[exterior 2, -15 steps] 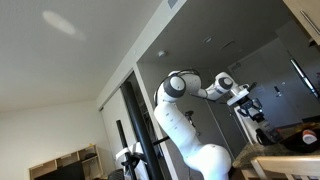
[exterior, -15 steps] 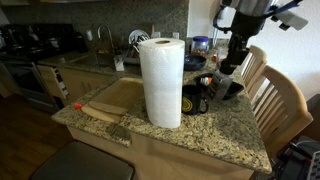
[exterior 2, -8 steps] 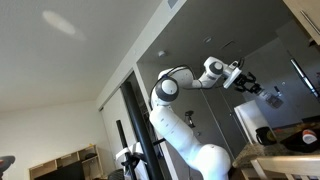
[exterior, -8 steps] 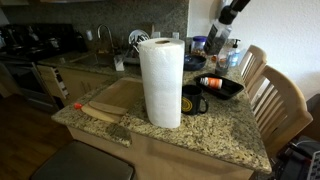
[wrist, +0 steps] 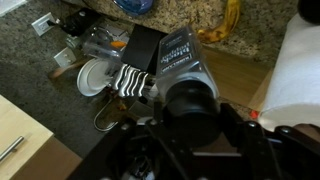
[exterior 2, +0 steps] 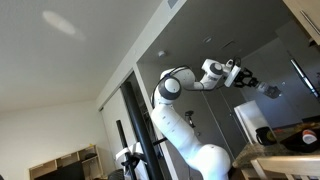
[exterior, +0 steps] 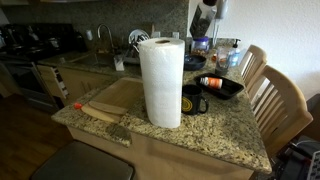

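1. The claw (wrist: pixel 190 118) was closed partway around a clear, square-sided container (wrist: pixel 183 70), which projected forward from between the jaws.
2. The container was raised high above the counter (exterior: pixel 225 135), up behind the paper towel roll (exterior: pixel 160 80) and well apart from the black mug (exterior: pixel 194 100).
3. The carry appeared to call for firm grip pressure, a level container and a path clear of the roll.

the paper towel roll (exterior: pixel 160 82) is soft, matt white paper. the countertop (exterior: pixel 215 135) is speckled, polished stone. the chair (exterior: pixel 283 100) is smooth wood. the mug (exterior: pixel 193 100) is glossy black. the clear container (wrist: pixel 188 85) looks shiny.
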